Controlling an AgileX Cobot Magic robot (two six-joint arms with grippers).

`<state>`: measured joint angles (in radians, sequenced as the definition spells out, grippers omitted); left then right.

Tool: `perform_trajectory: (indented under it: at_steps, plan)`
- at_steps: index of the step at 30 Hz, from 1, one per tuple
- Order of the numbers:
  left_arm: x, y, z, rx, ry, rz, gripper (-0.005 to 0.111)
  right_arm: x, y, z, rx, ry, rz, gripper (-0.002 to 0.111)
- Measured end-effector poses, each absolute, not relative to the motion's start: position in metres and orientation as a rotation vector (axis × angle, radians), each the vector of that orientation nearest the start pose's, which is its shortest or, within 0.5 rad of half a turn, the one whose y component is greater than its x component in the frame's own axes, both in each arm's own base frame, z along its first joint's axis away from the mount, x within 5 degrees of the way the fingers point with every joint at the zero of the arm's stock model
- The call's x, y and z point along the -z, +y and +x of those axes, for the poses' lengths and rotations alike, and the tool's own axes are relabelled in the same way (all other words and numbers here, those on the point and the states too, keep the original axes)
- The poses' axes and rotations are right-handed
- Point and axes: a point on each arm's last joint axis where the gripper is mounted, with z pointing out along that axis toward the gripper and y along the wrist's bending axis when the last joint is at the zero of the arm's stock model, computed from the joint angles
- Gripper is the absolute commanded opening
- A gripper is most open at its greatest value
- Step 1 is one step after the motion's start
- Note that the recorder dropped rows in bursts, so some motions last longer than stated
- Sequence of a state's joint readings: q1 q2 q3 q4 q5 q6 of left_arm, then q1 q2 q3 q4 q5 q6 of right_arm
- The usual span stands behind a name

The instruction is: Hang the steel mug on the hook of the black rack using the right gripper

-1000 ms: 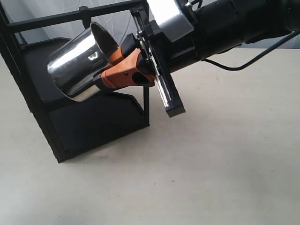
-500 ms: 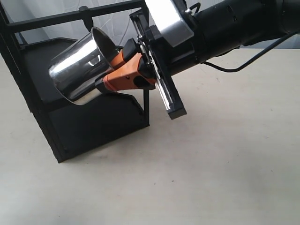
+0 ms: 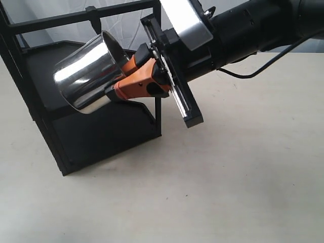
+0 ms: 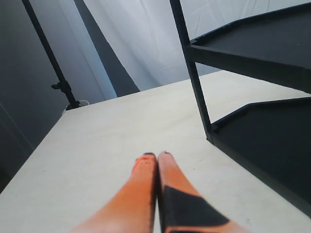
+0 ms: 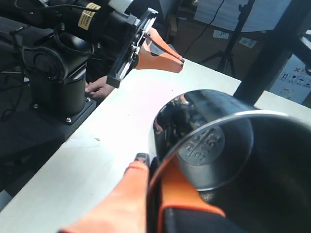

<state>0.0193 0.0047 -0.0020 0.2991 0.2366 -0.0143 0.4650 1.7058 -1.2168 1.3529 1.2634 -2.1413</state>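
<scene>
Ext view: your right gripper is clamped on the steel mug's wall near the rim, one orange finger inside, one outside. Mug's in the air, tilted, mouth facing the arm, base toward the black rack. It sits in front of the upper shelf, just below the top bar. The hook hangs from that bar, above the mug, not touching.

L wrist view: your left gripper has its fingers pressed together w/ nothing between, high over the table, rack beside it.

R wrist view: mug fills the frame past the fingers; rim is pinched between them, stamped mark visible inside the base. Left gripper shows across the table.
</scene>
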Motion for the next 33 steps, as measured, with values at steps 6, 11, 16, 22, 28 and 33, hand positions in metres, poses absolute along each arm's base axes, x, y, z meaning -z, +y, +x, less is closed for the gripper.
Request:
perform_trajectory:
  at_steps: [6, 11, 16, 22, 28, 33]
  plan:
    - [-0.193, 0.008, 0.055, -0.292, 1.711, 0.179, 0.002, -0.292, 0.222, 0.262, -1.052, 1.049, -1.745, -0.001]
    - [-0.194, 0.010, 0.055, -0.418, 1.697, 0.269, 0.002, -0.292, 0.221, 0.263, -1.049, 1.051, -1.740, -0.001]
    - [-0.194, 0.012, 0.055, -0.467, 1.692, 0.304, 0.002, -0.288, 0.219, 0.263, -1.074, 1.070, -1.714, -0.001]
    - [-0.194, 0.012, 0.055, -0.469, 1.695, 0.305, 0.002, -0.279, 0.213, 0.261, -1.135, 1.118, -1.648, -0.001]
    - [-0.194, 0.012, 0.055, -0.470, 1.699, 0.304, 0.002, -0.279, 0.213, 0.261, -1.141, 1.120, -1.640, -0.001]
    - [-0.194, 0.012, 0.055, -0.471, 1.702, 0.303, 0.002, -0.276, 0.213, 0.263, -1.154, 1.128, -1.632, -0.001]
